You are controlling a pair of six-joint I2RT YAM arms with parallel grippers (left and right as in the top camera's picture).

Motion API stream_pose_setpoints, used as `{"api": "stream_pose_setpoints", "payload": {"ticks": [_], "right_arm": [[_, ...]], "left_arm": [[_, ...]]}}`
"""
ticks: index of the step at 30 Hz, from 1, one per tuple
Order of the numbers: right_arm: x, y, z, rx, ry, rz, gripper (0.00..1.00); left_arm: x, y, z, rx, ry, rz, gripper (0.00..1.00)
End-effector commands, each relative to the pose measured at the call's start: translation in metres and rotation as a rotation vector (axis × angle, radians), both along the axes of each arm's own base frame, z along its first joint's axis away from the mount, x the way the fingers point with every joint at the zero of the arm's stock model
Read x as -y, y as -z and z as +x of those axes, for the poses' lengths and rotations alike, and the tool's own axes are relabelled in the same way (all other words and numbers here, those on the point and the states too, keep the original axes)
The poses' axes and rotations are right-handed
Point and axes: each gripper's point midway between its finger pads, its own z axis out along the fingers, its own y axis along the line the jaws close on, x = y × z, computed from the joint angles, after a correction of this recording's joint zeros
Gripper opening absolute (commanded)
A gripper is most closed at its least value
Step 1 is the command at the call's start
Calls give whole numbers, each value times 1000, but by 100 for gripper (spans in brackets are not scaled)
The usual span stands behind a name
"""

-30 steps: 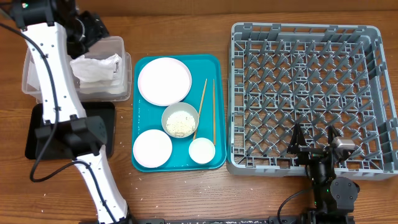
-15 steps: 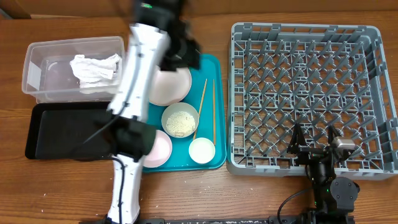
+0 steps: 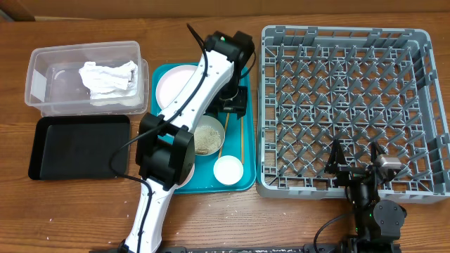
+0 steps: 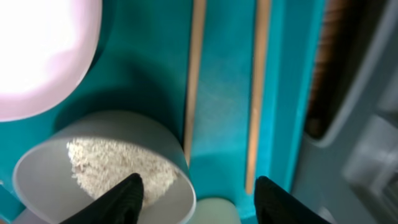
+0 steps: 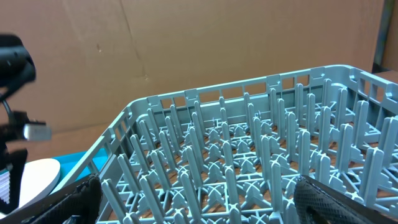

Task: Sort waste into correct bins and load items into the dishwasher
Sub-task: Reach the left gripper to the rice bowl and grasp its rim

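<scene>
Bench (image 3: 211, 14): wood, both ends cut off in the overhead view.

Dish rack (image 3: 344, 105) takes the whole right end. Its right wall runs almost out of the picture. In the left wrist view it is only a grey blur.

Teal tray (image 3: 163, 184) sits mid-bench, with a narrow strip of bare wood between it and the rack.

Left arm (image 3: 200, 84) lies across the tray from the near edge. It hides the tray's near-left part, half of the white plate (image 3: 172, 88) and part of the bowl (image 4: 124, 132).

Clear tub (image 3: 42, 84) is at the far-left corner with the napkin (image 3: 107, 76) inside. Black tray (image 3: 77, 146) lies just nearer, along the left edge.

Cup (image 3: 228, 169) stands near the tray's near-right corner. Rice (image 4: 106, 165) is in the bowl.

Left jaws: wide, holding nothing, above the tray's right side. One finger (image 4: 127, 198) is over the bowl's rim and the other is by the tray's right rim. Both chopsticks (image 4: 257, 93) lie between them, far ends hidden from overhead. We cannot tell the height above them.

Right jaws: wide, holding nothing, at the rack's near rim near its middle. The fingers (image 5: 69, 200) are dark and cut off.
</scene>
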Motion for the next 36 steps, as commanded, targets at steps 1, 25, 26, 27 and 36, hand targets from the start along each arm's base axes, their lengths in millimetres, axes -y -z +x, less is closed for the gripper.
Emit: {"api": "stream_pose_setpoints", "payload": {"ticks": [1, 25, 26, 27, 36], "right_arm": [[2, 2, 0, 1, 10, -1, 100], [2, 2, 0, 1, 10, -1, 100], [2, 2, 0, 1, 10, -1, 100], [2, 2, 0, 1, 10, -1, 100], [2, 2, 0, 1, 11, -1, 100]], "left_arm": [[-6, 13, -2, -1, 0, 32, 55], [-7, 41, -27, -87, 5, 45, 4], [-6, 38, -27, -90, 4, 40, 4], [-5, 34, -27, -92, 4, 31, 4], [-12, -59, -5, 21, -23, -38, 4]]}}
